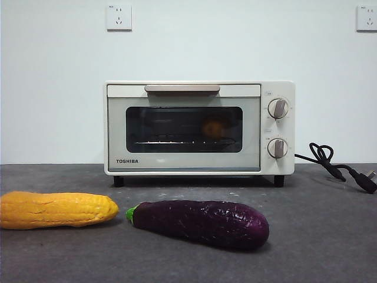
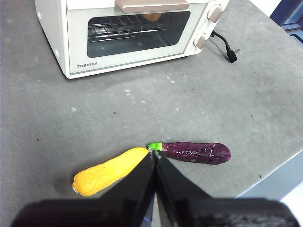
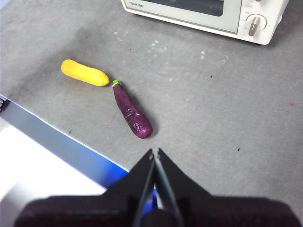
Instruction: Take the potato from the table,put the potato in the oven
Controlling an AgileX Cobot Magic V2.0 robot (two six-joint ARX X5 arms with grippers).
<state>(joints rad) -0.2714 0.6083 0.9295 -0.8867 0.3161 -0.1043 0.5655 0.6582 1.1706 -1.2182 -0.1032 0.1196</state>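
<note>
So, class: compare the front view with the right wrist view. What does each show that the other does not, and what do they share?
Only the front view shows the potato behind the oven's closed glass door, the black cord and the wall sockets. Only the right wrist view shows the right gripper, jaws shut, high above the table's edge. Both show the oven, the corn cob and the eggplant, lying tip to tip on the table.

The front view looks level across the table (image 1: pixel 330 236) at the oven (image 1: pixel 199 127), while both wrist views look down from high, sharing that oven's front.
</note>
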